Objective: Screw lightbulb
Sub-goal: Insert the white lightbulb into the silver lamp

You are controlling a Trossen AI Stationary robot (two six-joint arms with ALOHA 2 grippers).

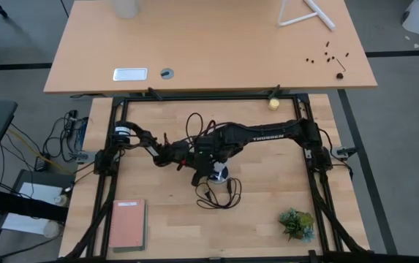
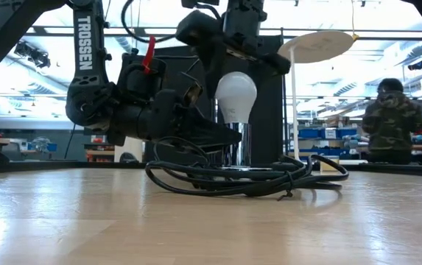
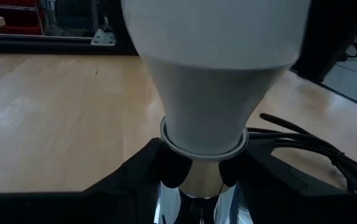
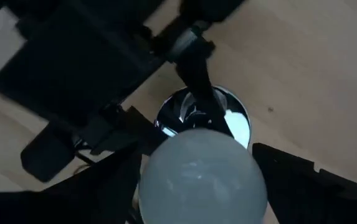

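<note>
One lightbulb (image 2: 236, 94), upright in silver socket (image 2: 238, 143) mid-table, long axis vertical. Was straddled from straight above by right gripper (image 4: 197, 155), fingers spread either side of the globe. Was steadied from 9 o'clock by left gripper (image 3: 200, 174), fingers pinching the socket.

A pale wooden table (image 1: 165, 226) sits inside a black frame, and a second, larger desk (image 1: 209, 51) of tan wood stands just behind it on a grey floor (image 1: 392, 146). Looking level across the tabletop, the room behind is bright, with long ceiling lights (image 2: 387, 44) and shelving (image 2: 321, 136) holding what may be blue bins. A person in a camouflage jacket (image 2: 392, 121) stands far back on one side. A white round-topped stand (image 2: 315, 46) rises nearby.
</note>
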